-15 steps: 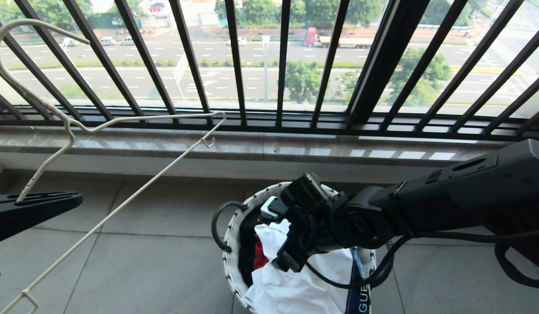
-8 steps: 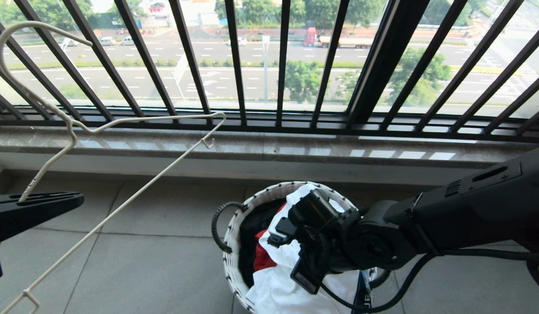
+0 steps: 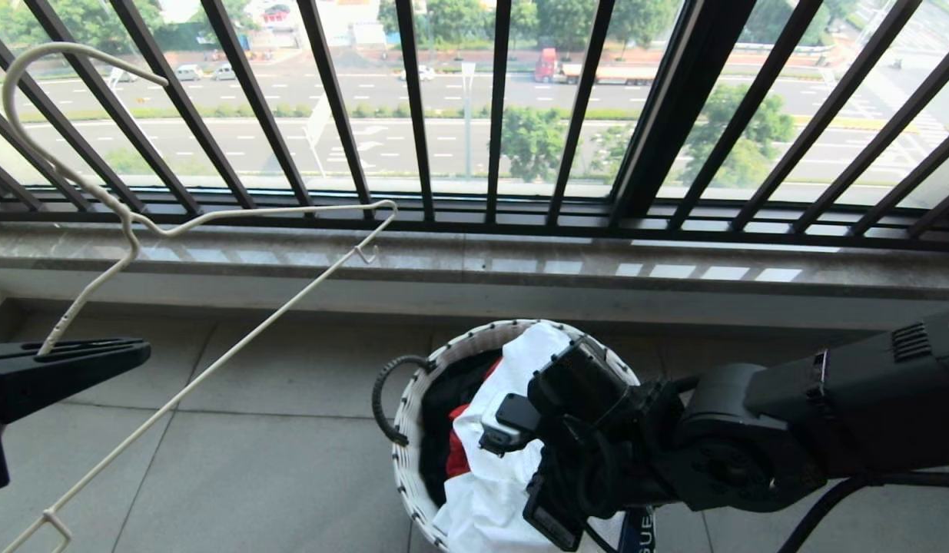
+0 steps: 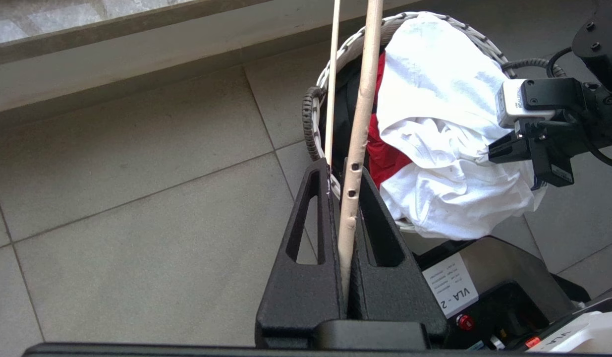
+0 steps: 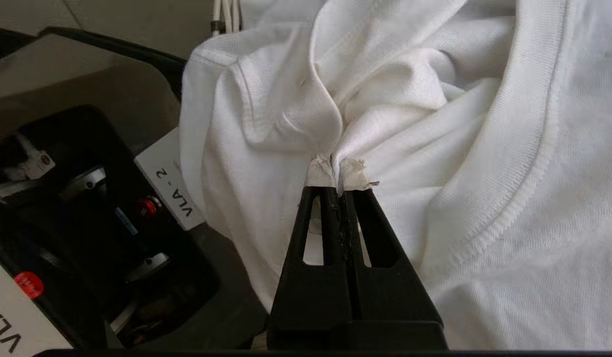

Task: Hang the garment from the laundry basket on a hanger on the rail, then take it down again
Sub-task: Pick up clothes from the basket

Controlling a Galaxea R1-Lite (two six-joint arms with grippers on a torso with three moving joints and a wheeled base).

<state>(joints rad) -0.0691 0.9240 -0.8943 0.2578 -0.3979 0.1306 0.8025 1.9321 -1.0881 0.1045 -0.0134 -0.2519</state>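
- Right tool (image 5: pixel 341 191), lower middle of the right wrist frame, jaws clamped together on a bunched fold of the white T-shirt (image 5: pixel 434 124); cloth puckers right at the taped tips.
- T-shirt's ribbed collar runs down the right side of that same frame, next to the pinch.
- Head frame: right arm enters from the right edge, wrist sits lower centre over the basket (image 3: pixel 413 407); the tool's tips are hidden behind the wrist and camera there.
- T-shirt (image 3: pixel 512 399) is in the basket, heaped above the rim, white cloth spilling over the near edge at the bottom of the head frame; white lettering peeks out at the bottom edge.
- Red cloth (image 3: pixel 459 461) and some dark fabric lie in the left part of the basket, under and beside the T-shirt.
- Basket is white woven, dark loop handle on its left side, standing on the grey tiled floor (image 3: pixel 251 461) below the window ledge.
- Left tool (image 4: pixel 343 218), lower centre of the left wrist frame, closed tight on the hanger (image 4: pixel 358 124); the thick bar of it is pinched between the jaws, a thinner wire passes just beside.
- Head frame: left tool (image 3: pixel 90 357) at the left edge, mid height, holding the pale wire hanger (image 3: pixel 213 369) out in the air; hook curls up to the upper left corner, long bar slants down to the lower left corner.
- Black barred window railing (image 3: pixel 489 115) fills the top half of the head frame, road and trees behind.
- Robot base with a white label shows at lower right of the left wrist frame.
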